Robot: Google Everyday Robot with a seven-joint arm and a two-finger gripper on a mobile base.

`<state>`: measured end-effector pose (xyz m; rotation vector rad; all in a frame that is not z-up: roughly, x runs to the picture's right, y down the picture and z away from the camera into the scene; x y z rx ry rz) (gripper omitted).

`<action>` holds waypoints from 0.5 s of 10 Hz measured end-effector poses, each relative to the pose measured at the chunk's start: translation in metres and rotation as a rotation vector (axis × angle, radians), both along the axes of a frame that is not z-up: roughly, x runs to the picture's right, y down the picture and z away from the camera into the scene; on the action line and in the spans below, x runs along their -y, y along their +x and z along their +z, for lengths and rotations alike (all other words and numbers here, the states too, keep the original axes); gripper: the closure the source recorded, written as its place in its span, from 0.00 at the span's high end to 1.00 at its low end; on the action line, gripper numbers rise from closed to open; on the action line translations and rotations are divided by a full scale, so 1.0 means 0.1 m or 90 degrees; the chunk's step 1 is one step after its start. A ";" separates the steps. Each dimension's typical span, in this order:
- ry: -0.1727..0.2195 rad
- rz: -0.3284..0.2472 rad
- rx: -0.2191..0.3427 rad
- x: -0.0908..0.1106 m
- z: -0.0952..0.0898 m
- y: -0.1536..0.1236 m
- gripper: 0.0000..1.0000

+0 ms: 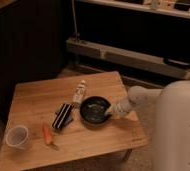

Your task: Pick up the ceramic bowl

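Gripper (108, 114) sits at ceramic bowl (93, 111) (on wooden table (34, 100)).

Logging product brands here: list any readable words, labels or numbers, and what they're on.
None can be read.
White tube-shaped package: dark markings, too blurred.
Black striped packet: pale stripes, no legible text.
The end effector sits at the right rim of the round black glossy ceramic bowl; neither shows text.

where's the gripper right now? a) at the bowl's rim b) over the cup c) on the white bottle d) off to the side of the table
a: the gripper is at the rim of the bowl, well away from the cup.
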<state>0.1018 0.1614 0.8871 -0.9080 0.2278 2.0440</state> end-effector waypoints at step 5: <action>0.001 0.005 0.001 0.02 0.00 -0.01 0.80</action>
